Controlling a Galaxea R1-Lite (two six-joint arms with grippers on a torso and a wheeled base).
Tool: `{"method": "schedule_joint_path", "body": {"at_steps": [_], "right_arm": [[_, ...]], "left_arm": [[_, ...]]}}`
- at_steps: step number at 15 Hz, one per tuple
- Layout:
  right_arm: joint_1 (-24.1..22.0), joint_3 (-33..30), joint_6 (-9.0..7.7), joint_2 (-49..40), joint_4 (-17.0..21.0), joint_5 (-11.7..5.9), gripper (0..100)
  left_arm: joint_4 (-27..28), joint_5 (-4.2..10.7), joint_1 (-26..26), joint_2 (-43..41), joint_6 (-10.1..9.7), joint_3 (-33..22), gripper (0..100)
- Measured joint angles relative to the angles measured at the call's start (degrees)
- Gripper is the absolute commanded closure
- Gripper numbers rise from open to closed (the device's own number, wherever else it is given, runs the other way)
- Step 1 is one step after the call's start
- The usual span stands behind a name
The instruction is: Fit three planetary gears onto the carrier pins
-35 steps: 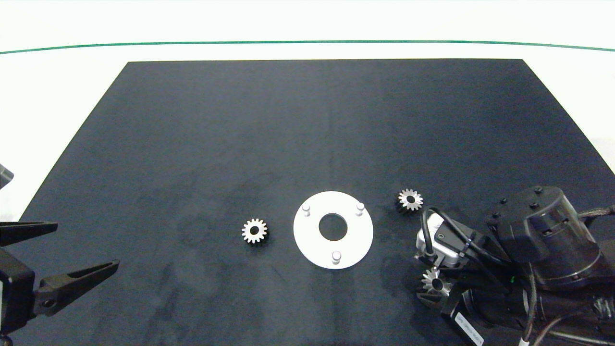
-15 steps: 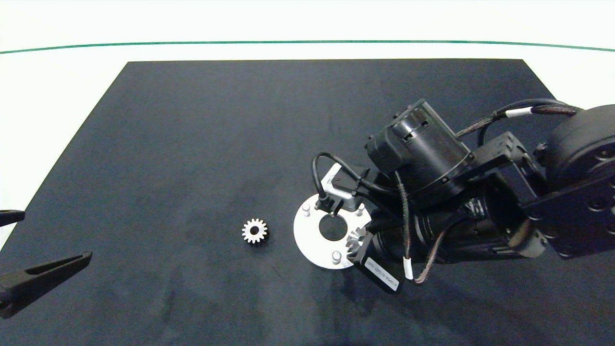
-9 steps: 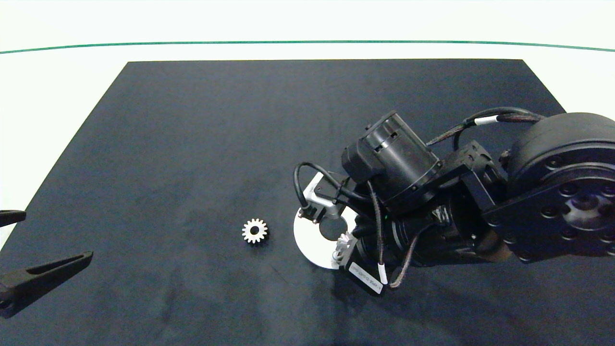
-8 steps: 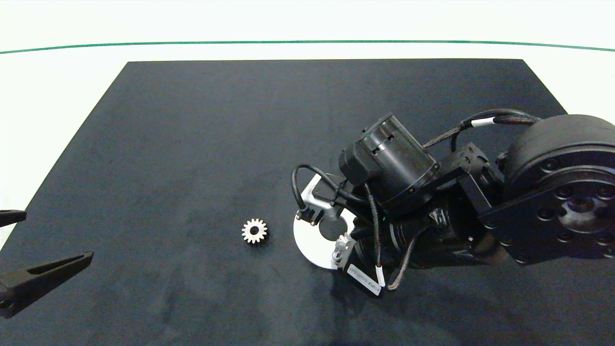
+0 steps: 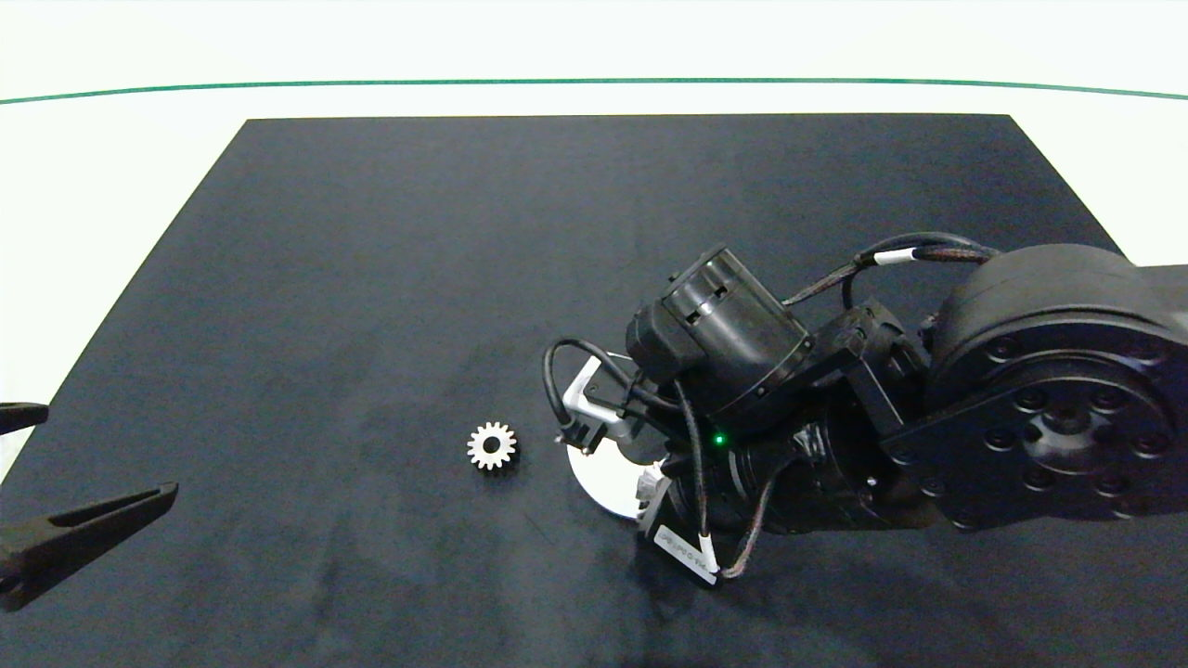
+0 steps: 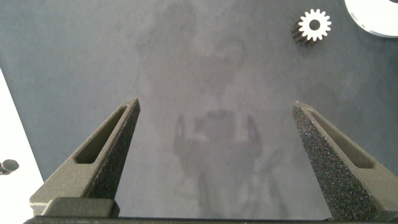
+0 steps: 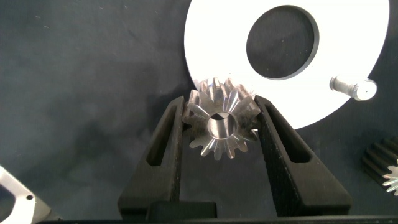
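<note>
The right gripper (image 7: 221, 124) grips one of the three small metal gears (image 7: 221, 119) between its two fingers, holding it over the near rim of the white disc (image 7: 348, 81). In the right wrist view the gear's bore seems to sit right above a peg, though only the bore's own shiny wall shows in the centre hole; whether the gear has begun to slide down over it cannot be told.

To finish this step well, the bore should stay square to the peg and the gear be kept flat, so it drops straight down instead of catching on the peg's edge. The fingers should let go only once the gear lies flush on the disc.

A second peg (image 7: 354, 87) stands bare on the disc beyond its large centre hole, just off one fingertip. The third peg is out of sight. A second gear (image 7: 384, 163) lies on the dark mat (image 5: 371, 278) beside the disc, clear of the gripper.

In the head view the right arm covers most of the disc (image 5: 603, 475). The third gear (image 5: 491, 446) lies flat on the mat near the disc's other side. The left gripper (image 6: 214, 155) hangs empty, fingers spread wide, at the mat's left edge, well apart from that gear (image 6: 314, 25).
</note>
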Motion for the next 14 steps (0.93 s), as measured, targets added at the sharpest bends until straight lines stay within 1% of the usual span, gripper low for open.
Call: {"method": "schedule_joint_path", "body": {"at_steps": [6, 10, 11, 13, 14], "right_arm": [[0.1, -2.6, -0.05, 1.7, -0.1, -0.02, 99], [0.4, -2.5, 0.00, 1.9, 0.3, -0.06, 99], [0.4, -2.5, 0.00, 1.9, 0.4, -0.17, 99], [0.4, -2.4, -0.07, 1.9, 0.4, -1.29, 99], [0.4, -2.4, -0.07, 1.9, 0.4, -1.44, 99]], "left_arm": [[0.0, 0.02, -0.1, 0.1, 0.00, 0.0, 0], [0.0, 0.02, -0.1, 0.0, 0.00, 0.0, 0], [0.0, 0.02, -0.1, 0.0, 0.00, 0.0, 0], [0.0, 0.00, -0.1, 0.0, 0.00, 0.0, 0], [0.0, 0.02, -0.1, 0.0, -0.01, 0.0, 0]]}}
